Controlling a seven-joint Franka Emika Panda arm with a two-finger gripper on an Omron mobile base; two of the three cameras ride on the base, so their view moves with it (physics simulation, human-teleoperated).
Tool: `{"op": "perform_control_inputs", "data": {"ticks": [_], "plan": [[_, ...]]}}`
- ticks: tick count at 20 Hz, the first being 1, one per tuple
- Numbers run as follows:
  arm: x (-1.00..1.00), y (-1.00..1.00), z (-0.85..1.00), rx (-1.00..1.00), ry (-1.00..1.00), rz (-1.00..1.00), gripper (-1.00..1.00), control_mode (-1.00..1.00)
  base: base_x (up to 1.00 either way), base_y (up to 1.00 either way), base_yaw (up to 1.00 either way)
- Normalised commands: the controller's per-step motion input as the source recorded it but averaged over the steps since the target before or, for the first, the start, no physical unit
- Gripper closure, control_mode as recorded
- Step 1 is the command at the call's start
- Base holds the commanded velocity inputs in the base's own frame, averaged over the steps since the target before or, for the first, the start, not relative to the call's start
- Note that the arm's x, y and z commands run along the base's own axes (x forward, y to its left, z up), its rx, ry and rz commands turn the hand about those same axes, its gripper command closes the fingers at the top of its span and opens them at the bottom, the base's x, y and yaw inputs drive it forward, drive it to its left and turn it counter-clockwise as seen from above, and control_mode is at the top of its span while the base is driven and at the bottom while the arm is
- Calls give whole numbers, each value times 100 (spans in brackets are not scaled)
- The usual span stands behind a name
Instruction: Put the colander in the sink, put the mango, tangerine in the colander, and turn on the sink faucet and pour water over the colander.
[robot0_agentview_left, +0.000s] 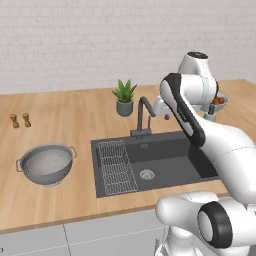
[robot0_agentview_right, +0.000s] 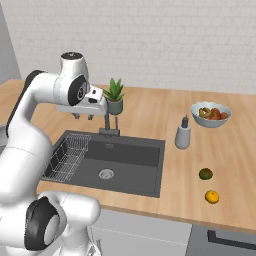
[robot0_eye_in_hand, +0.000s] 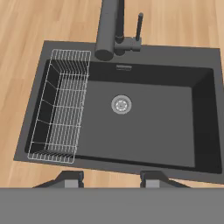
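Right, the colander (robot0_agentview_left: 46, 163) sits on the counter left of the sink (robot0_agentview_left: 165, 165), well apart from my gripper (robot0_eye_in_hand: 112, 178), which hangs open and empty above the basin near the faucet (robot0_agentview_left: 143, 117). I must swing left. Mango (robot0_agentview_right: 205, 173) and tangerine (robot0_agentview_right: 212, 196) lie far right.

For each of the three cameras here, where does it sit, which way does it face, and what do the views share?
Left base view: behind the arm on its left, looking forward and down at the colander, sink and sink faucet; the white arm fills the right side.
Right base view: behind on the right, facing the sink, mango and tangerine; the arm rises at left.
Hand view: above the sink, looking straight down; the open claw tips show at the bottom.
Shared: all three show sink, faucet and wire rack.
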Motion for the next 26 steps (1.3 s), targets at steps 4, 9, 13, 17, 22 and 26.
{"op": "perform_control_inputs", "data": {"ticks": [4,9,13,17,22,26], "plan": [[-4,0,0,0,0,0,-100,-100,0,0,0],[-61,9,0,2,-13,-2,-100,-100,0,0,0],[-84,31,-9,9,-18,-24,-100,-100,0,0,0],[-85,55,-21,15,-20,-39,-100,-100,0,0,0],[-47,65,-31,18,-5,-46,-100,-100,0,0,0],[0,67,-40,13,1,-40,-100,-100,0,0,0]]}}
